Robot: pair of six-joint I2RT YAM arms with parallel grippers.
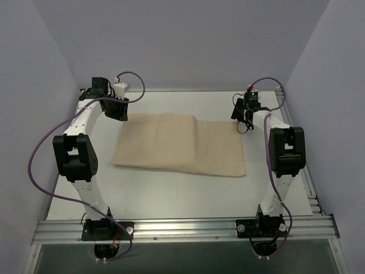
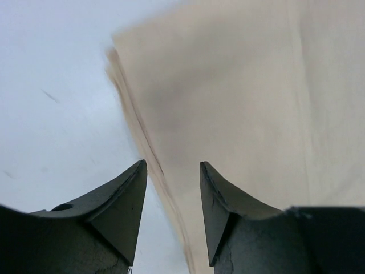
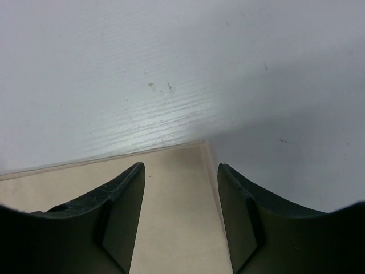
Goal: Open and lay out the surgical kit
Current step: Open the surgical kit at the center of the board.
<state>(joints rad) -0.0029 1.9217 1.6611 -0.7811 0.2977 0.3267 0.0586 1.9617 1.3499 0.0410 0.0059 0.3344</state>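
The surgical kit (image 1: 182,144) lies folded as a flat beige cloth bundle in the middle of the white table; only the wrap shows. My left gripper (image 1: 117,109) is at the bundle's far left corner. In the left wrist view it (image 2: 171,171) is open, and the layered cloth edge (image 2: 149,142) runs down between the fingers without being pinched. My right gripper (image 1: 244,123) is at the far right corner. In the right wrist view it (image 3: 181,168) is open, with the cloth corner (image 3: 182,171) below the gap.
The white table (image 1: 171,194) is boxed in by pale walls (image 1: 45,85) at the left, back and right. An aluminium rail (image 1: 182,227) with both arm bases runs along the near edge. Purple cables (image 1: 34,165) loop beside each arm.
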